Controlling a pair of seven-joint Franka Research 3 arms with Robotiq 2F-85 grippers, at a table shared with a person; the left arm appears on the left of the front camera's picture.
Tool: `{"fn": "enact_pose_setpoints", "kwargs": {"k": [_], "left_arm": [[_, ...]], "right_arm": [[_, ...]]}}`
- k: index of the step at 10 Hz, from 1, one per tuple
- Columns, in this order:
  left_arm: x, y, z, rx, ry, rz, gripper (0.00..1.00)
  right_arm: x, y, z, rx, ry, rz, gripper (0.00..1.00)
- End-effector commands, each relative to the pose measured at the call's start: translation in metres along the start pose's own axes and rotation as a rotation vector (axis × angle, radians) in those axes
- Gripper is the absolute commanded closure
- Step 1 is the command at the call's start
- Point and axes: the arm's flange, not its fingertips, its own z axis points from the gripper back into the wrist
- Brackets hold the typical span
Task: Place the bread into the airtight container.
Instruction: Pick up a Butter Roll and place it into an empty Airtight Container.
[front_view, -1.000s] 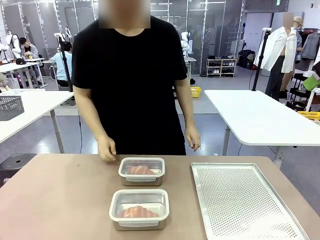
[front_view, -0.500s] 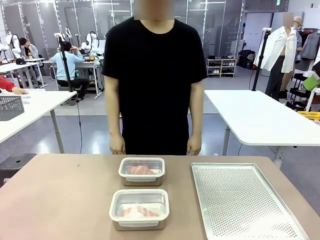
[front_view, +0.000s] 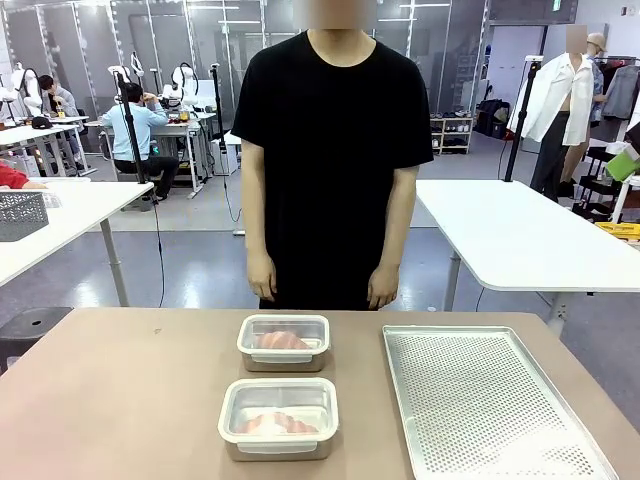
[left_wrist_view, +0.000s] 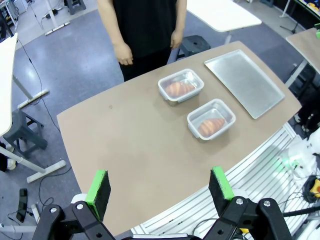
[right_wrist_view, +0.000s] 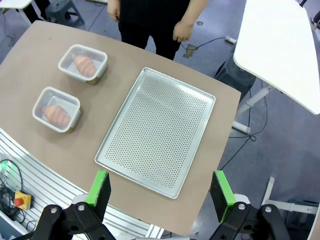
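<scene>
Straightened up since a second ago, the person (front_view: 330, 160) stands back, arms down. Orange-brown bread (front_view: 281, 341) sits inside each clear lidded airtight container (front_view: 284, 342). Left gripper (left_wrist_view: 160, 186) and right gripper (right_wrist_view: 161, 189) gape wide, empty.

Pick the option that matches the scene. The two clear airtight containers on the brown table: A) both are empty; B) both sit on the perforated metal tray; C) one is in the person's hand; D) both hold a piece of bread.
D: the near clear airtight container and the far clear airtight container each show an orange-brown piece of bread inside, both resting on the brown table left of the perforated metal tray.
</scene>
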Motion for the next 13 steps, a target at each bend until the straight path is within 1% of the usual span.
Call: {"fn": "enact_pose_setpoints", "kwargs": {"k": [1, 13], "left_arm": [[0.0015, -0.0022, 0.0029, 0.0, -0.003, -0.006, 0.0], [0.0015, -0.0022, 0.0029, 0.0, -0.003, -0.006, 0.0]], "right_arm": [[0.0011, 0.0002, 0.0016, -0.003, 0.004, 0.009, 0.0], [0.0011, 0.0002, 0.0016, -0.003, 0.004, 0.009, 0.0]]}}
